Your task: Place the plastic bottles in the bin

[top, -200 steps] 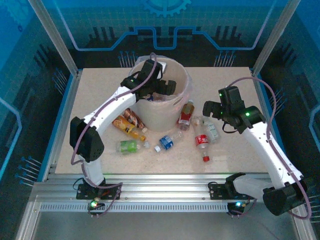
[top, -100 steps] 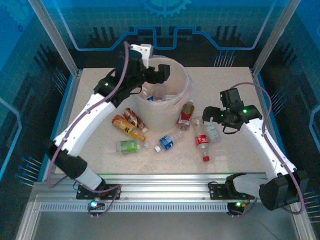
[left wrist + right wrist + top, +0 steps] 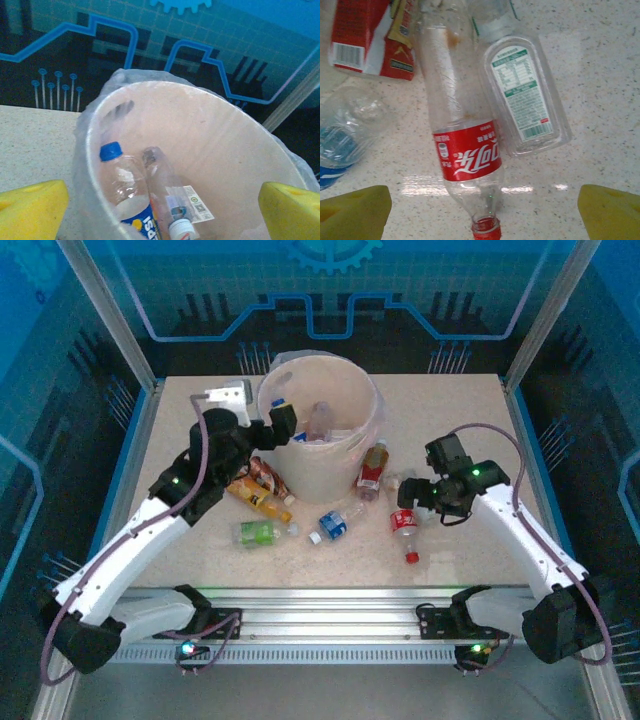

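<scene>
Speckled tabletop, red Coca-Cola bottle, Pepsi bottle inside bin

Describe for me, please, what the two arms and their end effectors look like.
The left arm and right arm have slim white links between bulky black joints, each with a small green light and a looping purplish cable. The left end effector and right end effector are black, with blocky yellow fingertips.
</scene>
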Motion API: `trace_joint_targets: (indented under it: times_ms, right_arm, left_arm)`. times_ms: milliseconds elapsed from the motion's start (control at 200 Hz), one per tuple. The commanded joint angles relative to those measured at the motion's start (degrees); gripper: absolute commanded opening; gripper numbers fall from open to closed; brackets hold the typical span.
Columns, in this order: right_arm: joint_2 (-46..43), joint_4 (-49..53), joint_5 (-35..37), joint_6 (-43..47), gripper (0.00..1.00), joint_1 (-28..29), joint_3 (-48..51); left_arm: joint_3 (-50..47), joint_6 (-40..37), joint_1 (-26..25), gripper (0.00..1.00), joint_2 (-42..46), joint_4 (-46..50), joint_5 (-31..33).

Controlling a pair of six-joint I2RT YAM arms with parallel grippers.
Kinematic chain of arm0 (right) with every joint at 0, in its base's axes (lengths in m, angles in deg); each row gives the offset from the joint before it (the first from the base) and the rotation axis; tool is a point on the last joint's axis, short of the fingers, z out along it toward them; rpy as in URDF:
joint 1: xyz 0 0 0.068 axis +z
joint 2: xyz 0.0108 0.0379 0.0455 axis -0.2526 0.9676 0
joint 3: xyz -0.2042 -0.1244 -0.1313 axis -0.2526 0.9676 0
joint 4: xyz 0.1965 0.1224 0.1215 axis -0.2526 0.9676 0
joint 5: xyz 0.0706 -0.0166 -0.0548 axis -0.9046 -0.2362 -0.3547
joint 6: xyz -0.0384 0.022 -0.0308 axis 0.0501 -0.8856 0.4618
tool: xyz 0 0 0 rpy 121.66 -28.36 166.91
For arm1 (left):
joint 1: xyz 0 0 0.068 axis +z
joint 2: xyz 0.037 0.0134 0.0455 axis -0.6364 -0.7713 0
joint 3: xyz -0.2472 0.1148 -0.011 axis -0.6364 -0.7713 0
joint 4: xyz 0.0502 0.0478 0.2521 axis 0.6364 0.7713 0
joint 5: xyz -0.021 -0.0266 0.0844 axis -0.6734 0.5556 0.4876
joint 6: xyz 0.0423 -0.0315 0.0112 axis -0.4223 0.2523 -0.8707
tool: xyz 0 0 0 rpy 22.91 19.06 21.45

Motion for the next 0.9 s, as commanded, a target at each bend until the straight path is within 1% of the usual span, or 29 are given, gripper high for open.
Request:
trace_joint_targets:
  times_ms: [0,85,225,380,765,895]
  right_arm:
    - [1.9,1.7,4.2,0.4,0.97,0.0,0.8]
    - [3.8,1.3,5.3,1.4,0.97,-1.3,1.0]
    - [8.1,-0.3,3.7,3.5,0.95,-3.9,1.0]
    - [12.3,-2.2,2.9,5.0,0.94,-5.3,0.4]
    - [18.4,-6.2,-1.2,7.7,0.91,-8.3,-0.3]
    - [20.3,-6.8,-1.1,8.1,0.90,-8.8,-0.8]
  left_arm:
    - [-3.4,0.2,-0.4,0.99,3.9,-5.8,4.2]
    - [-5.2,0.3,-0.3,0.99,5.3,-5.9,4.9]
    - [-6.4,0.7,-0.3,0.99,6.1,-5.2,6.4]
    - [-6.6,0.8,-0.2,0.99,5.8,-4.7,7.0]
    - [-7.1,1.7,0.4,0.99,5.4,-5.3,7.7]
    - [-7.3,2.1,0.7,0.99,5.3,-5.2,7.7]
